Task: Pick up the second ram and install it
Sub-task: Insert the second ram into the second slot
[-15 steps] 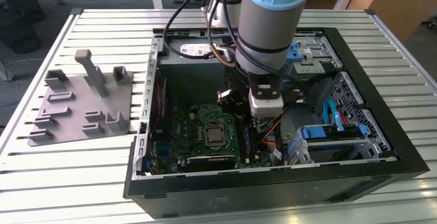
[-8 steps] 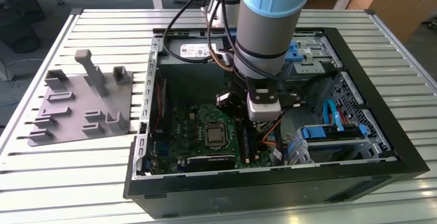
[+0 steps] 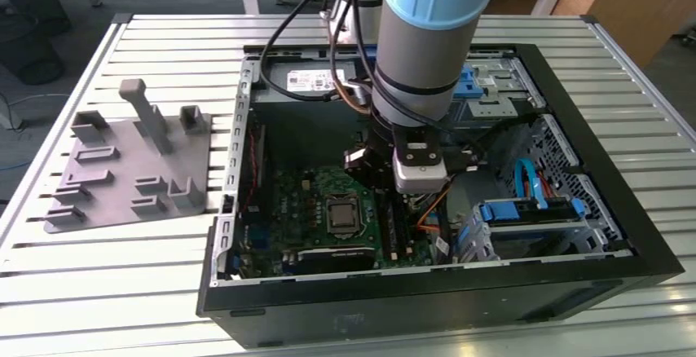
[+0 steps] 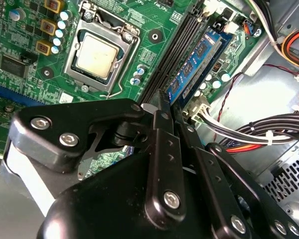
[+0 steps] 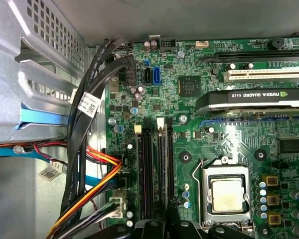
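**Student:** What does the exterior view show?

**Instructor:** An open computer case lying on a slatted table. The arm reaches down into it, above the green motherboard. A grey fixture tray lies on the table at the exterior view's left, apart from the case.

**Student:** Where is the second ram?

**Instructor:** In the second wrist view, the second ram is a blue stick standing on edge among the long black slots. It occupies the row farthest from the processor and nearest the bundled cables. It runs parallel to the neighbouring slots.

**Student:** What is the state of the tool?

**Instructor:** The gripper is narrow. Its black fingers converge with no gap visible at the tips. The tips lie at the near end of the slot rows, just beside the near end of the stick. Whether they touch the stick cannot be told.

**Student:** What does the first wrist view add?

**Instructor:** The slots run lengthwise between the cable bundle and the processor socket, with a graphics card mounted farther along the board.
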Robot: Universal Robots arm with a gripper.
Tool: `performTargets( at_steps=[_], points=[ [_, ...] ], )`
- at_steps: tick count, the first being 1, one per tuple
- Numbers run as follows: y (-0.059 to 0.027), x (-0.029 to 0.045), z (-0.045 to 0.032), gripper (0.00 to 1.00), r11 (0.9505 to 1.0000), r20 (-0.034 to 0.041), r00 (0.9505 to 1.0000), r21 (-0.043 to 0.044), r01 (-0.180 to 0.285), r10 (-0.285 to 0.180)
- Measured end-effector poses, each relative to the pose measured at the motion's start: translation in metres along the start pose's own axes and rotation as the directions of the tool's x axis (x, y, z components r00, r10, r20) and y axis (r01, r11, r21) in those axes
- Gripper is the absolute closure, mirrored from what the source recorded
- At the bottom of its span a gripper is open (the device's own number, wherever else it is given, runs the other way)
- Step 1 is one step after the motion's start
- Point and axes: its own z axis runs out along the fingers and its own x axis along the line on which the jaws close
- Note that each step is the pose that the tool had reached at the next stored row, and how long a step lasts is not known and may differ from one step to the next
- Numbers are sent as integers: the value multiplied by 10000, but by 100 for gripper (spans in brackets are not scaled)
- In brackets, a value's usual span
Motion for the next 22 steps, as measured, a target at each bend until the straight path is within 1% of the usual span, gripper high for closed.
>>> performTargets(
  at_steps=[3, 10, 22],
  points=[
    [2, 0, 10, 86, 9999, 3, 9999, -2, -110, 110],
    [2, -9, 44, 86, 9999, 3, 9999, -2, -111, 111],
    [2, -11, 82, 86, 9999, 3, 9999, -3, -116, 116]
  ],
)
